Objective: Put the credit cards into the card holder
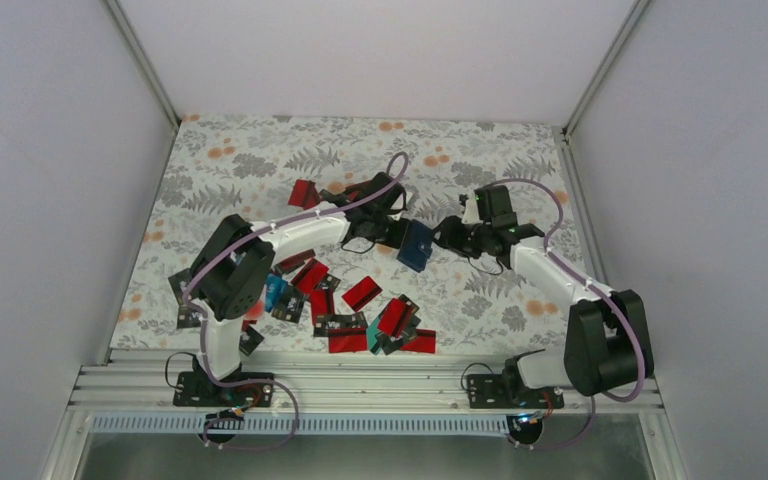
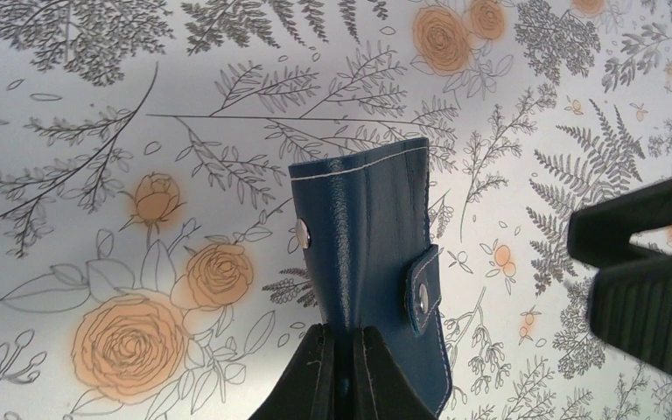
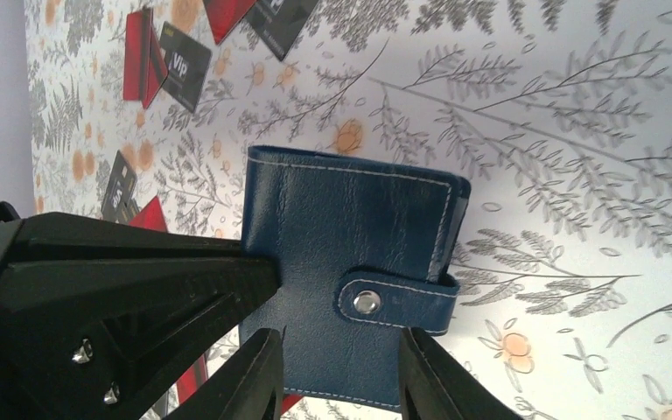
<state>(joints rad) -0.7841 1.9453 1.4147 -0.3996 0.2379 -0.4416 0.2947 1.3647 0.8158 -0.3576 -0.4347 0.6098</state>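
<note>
Card holder (image 1: 415,245), centre frame: folded, pinched in my left end effector (image 2: 343,367); right end effector (image 3: 341,376) spread; cards (image 1: 360,293) all loose on tabletop (image 1: 260,160).

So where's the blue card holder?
The card holder is mid-table in the top view, pinched by the left gripper, with the right gripper just to its right.

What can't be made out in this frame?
- Inside of the card holder: folded shut in both wrist views.
- Some cards: partly under the left arm, top view.
- Lettering on the cards: too small, top view.
- Holder's lower edge: partly behind the left gripper, left wrist view.
</note>
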